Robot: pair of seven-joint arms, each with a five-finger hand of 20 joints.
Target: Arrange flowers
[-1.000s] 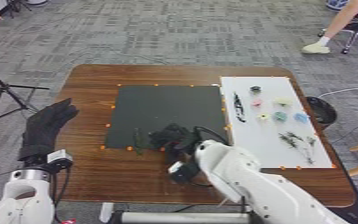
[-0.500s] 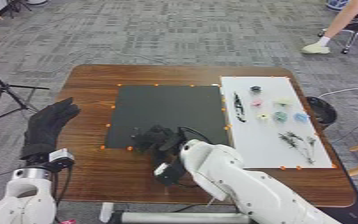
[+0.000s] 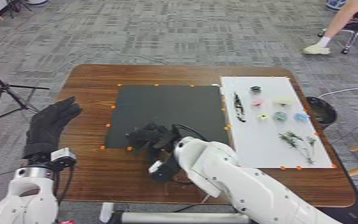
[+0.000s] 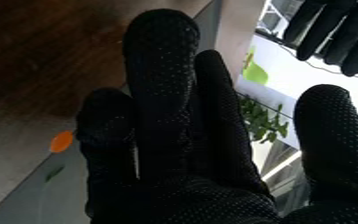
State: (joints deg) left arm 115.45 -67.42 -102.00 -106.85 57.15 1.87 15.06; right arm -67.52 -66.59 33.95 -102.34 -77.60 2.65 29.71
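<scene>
My right hand point(image 3: 151, 136) is over the front-left part of the dark sheet point(image 3: 171, 102). In the right wrist view this hand point(image 4: 167, 105) has straight fingers, with a small green leaf on a thin stem point(image 4: 54, 174) on the sheet beside them. My left hand point(image 3: 49, 125) stays open at the table's left side. On the white sheet point(image 3: 246, 145) lie a dark flower point(image 3: 255, 89), a pink flower point(image 3: 256, 102), a cream flower point(image 3: 283, 101), a yellow flower point(image 3: 263, 116), a teal flower point(image 3: 280, 116), a blue flower point(image 3: 301, 118) and leafy sprigs point(image 3: 291, 137).
A long black-and-white item point(image 3: 239, 107) lies along the white sheet's left side. Orange markers line both sheets on the wooden table point(image 3: 95, 175). A black bin point(image 3: 321, 110) stands by the right edge, a tripod point(image 3: 5, 86) off to the left.
My right hand has moved left along the dark sheet's front edge and now covers the place where a green stem showed in the head view. The left hand has kept still.
</scene>
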